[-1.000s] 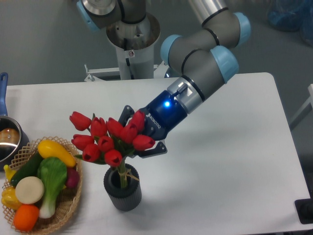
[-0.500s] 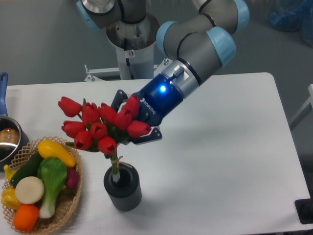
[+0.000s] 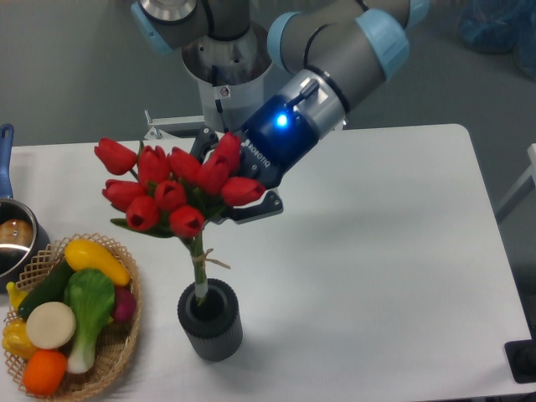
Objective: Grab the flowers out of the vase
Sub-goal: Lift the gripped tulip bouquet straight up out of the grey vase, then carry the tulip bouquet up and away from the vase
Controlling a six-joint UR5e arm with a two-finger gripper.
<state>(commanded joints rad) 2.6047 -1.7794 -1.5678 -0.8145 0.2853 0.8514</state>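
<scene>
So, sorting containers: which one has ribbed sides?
The small dark grey cylindrical vase holding the tulip stems; the woven wicker basket is plaited, the metal pot smooth.

— How do the flowers (image 3: 172,189) look?
— A bunch of red tulips with green leaves, stems tied with tan string, raised and tilted; only the stem ends are inside the vase (image 3: 210,321)

— And the vase?
— Dark grey, ribbed, cylindrical, standing upright on the white table, just beside the basket
</scene>
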